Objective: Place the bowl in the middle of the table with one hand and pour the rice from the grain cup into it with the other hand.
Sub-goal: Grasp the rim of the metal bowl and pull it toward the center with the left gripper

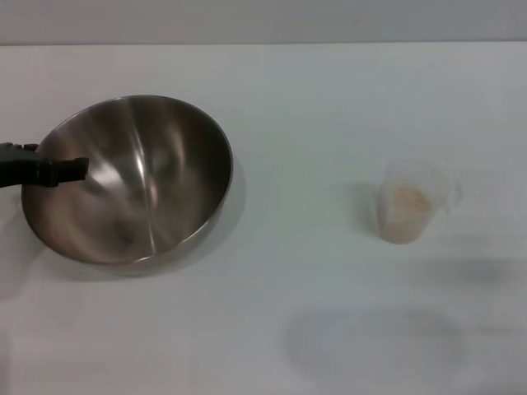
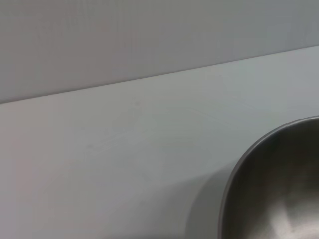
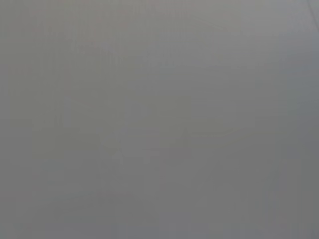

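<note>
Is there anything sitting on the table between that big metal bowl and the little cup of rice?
No. In the head view, only bare table lies between the bowl and the grain cup.

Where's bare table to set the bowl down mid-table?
Between the bowl and the grain cup the table is bare, front to back. Tight only at the left edge, where the left gripper reaches the bowl's rim.

backdrop: a plain grey wall (image 1: 263,20) is running as a band behind the far edge of the desk (image 1: 313,99) | left wrist view: the wall (image 2: 149,35) is rising beyond that edge | shadows: a faint round shadow (image 1: 370,341) is lying on the desk's near right; a smaller dark smudge (image 1: 482,270) is sitting just beyond it
</note>
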`<action>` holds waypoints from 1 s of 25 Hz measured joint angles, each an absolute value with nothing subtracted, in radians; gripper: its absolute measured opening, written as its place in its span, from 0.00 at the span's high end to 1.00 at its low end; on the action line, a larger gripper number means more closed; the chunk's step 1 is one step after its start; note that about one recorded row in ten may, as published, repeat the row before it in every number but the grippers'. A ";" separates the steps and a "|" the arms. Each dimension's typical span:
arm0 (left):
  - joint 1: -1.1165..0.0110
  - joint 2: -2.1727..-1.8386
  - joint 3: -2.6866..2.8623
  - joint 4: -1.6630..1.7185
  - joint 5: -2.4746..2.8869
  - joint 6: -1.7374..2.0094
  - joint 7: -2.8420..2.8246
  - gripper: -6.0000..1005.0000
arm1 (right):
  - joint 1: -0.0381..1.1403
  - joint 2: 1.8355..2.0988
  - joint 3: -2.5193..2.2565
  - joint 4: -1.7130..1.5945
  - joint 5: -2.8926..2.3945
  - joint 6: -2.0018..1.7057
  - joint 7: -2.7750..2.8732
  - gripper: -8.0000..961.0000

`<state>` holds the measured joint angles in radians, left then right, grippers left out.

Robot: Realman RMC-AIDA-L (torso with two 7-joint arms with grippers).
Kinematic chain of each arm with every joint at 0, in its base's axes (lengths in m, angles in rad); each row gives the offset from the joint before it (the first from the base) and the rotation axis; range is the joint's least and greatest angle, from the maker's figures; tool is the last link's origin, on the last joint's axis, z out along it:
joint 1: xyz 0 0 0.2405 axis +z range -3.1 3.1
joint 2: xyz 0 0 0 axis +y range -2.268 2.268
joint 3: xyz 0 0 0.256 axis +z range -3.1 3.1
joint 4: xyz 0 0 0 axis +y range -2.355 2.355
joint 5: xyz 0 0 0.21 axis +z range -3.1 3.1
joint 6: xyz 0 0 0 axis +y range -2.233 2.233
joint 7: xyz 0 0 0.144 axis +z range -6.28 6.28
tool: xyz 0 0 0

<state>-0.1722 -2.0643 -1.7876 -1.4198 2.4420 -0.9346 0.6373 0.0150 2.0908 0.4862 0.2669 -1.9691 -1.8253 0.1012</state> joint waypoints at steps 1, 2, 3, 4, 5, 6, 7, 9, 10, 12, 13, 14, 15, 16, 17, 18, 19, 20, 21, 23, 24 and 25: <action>-0.172 -2.064 -1.787 -1.420 2.442 -0.935 0.637 0.31 | 0.014 2.091 0.486 0.267 -1.969 -1.825 0.101 0.19; -0.173 -2.064 -1.786 -1.421 2.442 -0.936 0.638 0.32 | 0.014 2.091 0.486 0.267 -1.969 -1.825 0.101 0.19; -0.173 -2.065 -1.785 -1.424 2.442 -0.939 0.638 0.32 | 0.013 2.091 0.486 0.267 -1.969 -1.825 0.101 0.19; -0.173 -2.065 -1.785 -1.424 2.442 -0.939 0.638 0.32 | 0.013 2.091 0.486 0.267 -1.970 -1.826 0.101 0.19; -0.174 -2.065 -1.785 -1.436 2.442 -0.951 0.639 0.32 | 0.013 2.091 0.486 0.267 -1.970 -1.826 0.101 0.19; -0.174 -2.065 -1.785 -1.438 2.442 -0.955 0.639 0.32 | 0.012 2.091 0.486 0.267 -1.970 -1.826 0.101 0.19; -0.174 -2.065 -1.784 -1.442 2.442 -0.959 0.640 0.32 | 0.012 2.091 0.486 0.267 -1.970 -1.827 0.101 0.19; -0.174 -2.065 -1.784 -1.442 2.442 -0.959 0.640 0.33 | 0.012 2.091 0.486 0.267 -1.970 -1.827 0.101 0.19; -0.180 -2.064 -1.782 -1.445 2.442 -0.976 0.644 0.33 | 0.012 2.091 0.486 0.267 -1.970 -1.827 0.101 0.19; -0.185 -2.064 -1.781 -1.446 2.442 -0.985 0.646 0.39 | 0.012 2.091 0.486 0.267 -1.970 -1.827 0.101 0.19; -0.188 -2.064 -1.781 -1.446 2.442 -0.987 0.647 0.41 | 0.013 2.091 0.486 0.267 -1.970 -1.827 0.101 0.18; -0.189 -2.064 -1.781 -1.446 2.441 -0.989 0.647 0.44 | 0.013 2.091 0.486 0.267 -1.970 -1.827 0.101 0.18; -0.191 -2.065 -1.781 -1.447 2.439 -0.993 0.647 0.47 | 0.013 2.091 0.486 0.267 -1.970 -1.827 0.101 0.18; -0.194 -2.065 -1.781 -1.448 2.437 -0.998 0.647 0.50 | 0.014 2.091 0.486 0.267 -1.970 -1.827 0.101 0.18; -0.197 -2.065 -1.783 -1.449 2.434 -1.006 0.647 0.53 | 0.014 2.091 0.486 0.267 -1.970 -1.827 0.101 0.18; -0.199 -2.065 -1.784 -1.450 2.434 -1.011 0.647 0.56 | 0.014 2.091 0.486 0.267 -1.970 -1.827 0.101 0.18; -0.202 -2.065 -1.785 -1.451 2.434 -1.015 0.646 0.64 | 0.014 2.091 0.486 0.267 -1.970 -1.827 0.101 0.18; -0.207 -2.065 -1.785 -1.451 2.433 -1.021 0.645 0.72 | 0.014 2.091 0.486 0.267 -1.970 -1.827 0.101 0.18; -0.210 -2.065 -1.786 -1.451 2.433 -1.024 0.645 0.80 | 0.014 2.091 0.486 0.267 -1.970 -1.826 0.101 0.18; -0.210 -2.065 -1.786 -1.451 2.433 -1.024 0.645 0.85 | 0.014 2.091 0.486 0.267 -1.970 -1.826 0.101 0.18; -0.224 -2.065 -1.787 -1.451 2.432 -1.040 0.642 0.88 | 0.014 2.091 0.486 0.267 -1.970 -1.826 0.101 0.18; -0.229 -2.065 -1.788 -1.452 2.432 -1.049 0.641 0.91 | 0.014 2.091 0.486 0.267 -1.970 -1.826 0.101 0.18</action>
